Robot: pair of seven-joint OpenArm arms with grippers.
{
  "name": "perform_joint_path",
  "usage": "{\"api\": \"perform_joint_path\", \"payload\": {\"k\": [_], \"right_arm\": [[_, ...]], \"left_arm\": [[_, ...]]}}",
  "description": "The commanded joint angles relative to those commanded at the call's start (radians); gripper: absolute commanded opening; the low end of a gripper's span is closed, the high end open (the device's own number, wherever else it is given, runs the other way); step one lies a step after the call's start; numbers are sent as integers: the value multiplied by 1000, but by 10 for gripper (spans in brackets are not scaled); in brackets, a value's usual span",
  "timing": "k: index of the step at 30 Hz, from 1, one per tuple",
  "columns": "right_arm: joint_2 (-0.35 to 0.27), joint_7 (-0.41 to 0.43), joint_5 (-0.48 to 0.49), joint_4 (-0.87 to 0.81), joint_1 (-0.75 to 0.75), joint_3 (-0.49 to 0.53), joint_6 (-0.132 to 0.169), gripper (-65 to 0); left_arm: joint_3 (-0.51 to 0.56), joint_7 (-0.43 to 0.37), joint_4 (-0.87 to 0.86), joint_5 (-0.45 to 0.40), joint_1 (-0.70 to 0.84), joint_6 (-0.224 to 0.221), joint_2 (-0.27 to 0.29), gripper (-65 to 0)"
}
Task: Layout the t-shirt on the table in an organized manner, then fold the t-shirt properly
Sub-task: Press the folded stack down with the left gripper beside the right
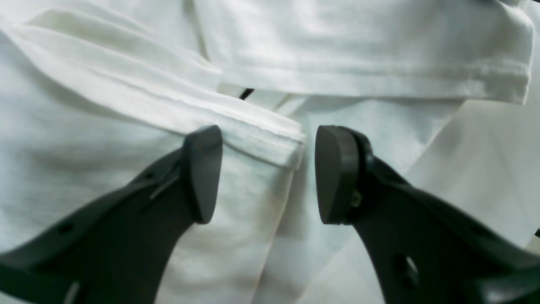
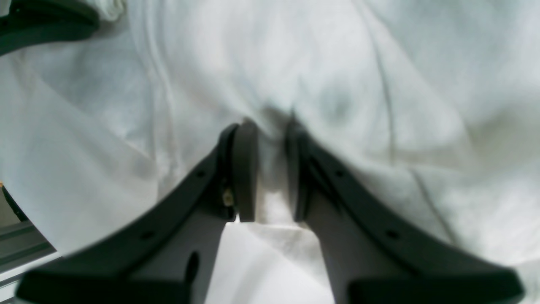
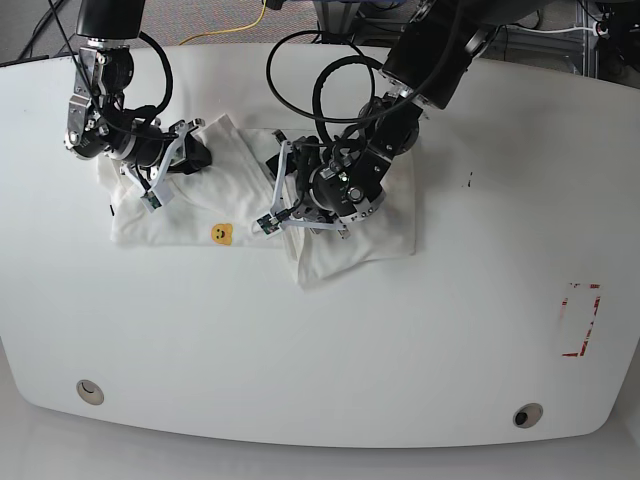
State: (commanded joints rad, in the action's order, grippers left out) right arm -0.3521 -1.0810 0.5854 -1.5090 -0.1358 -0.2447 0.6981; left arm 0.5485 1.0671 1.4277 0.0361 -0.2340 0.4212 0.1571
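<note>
T-shirt (image 3: pixel 340 250) on tabletop (image 3: pixel 400 360) — fairly flat, partly folded. Left gripper (image 1: pixel 268 173) spread wide over a hem; right gripper (image 2: pixel 272 169) pinching cloth.

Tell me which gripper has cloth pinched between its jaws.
The right gripper: its jaws pinch the t-shirt. The left gripper gapes open over a hem.

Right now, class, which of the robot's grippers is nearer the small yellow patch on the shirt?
Left. The left gripper sits just beside the yellow patch; the right gripper is farther off.
</note>
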Motion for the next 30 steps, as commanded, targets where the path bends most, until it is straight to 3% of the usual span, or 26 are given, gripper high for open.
{"api": "perform_joint_path", "payload": {"k": [7,19,22,23,26,30], "right_arm": [[0,0,0,0,0,0,0,-520],[0,0,0,0,0,0,0,-520],[0,0,0,0,0,0,0,-520],[0,0,0,0,0,0,0,-520],[0,0,0,0,0,0,0,-520],[0,0,0,0,-2,0,0,-520]], "left_arm": [[0,-3,-2,-117,3,0,0,-326],[0,-3,-2,-118,6,3,0,-331],[0,-3,-2,-117,6,5,0,-403],[0,-3,-2,-117,6,5,0,-468],[0,-3,-3,-115,8,5,0,-568],[0,-3,-3,-115,8,5,0,-626]]}}
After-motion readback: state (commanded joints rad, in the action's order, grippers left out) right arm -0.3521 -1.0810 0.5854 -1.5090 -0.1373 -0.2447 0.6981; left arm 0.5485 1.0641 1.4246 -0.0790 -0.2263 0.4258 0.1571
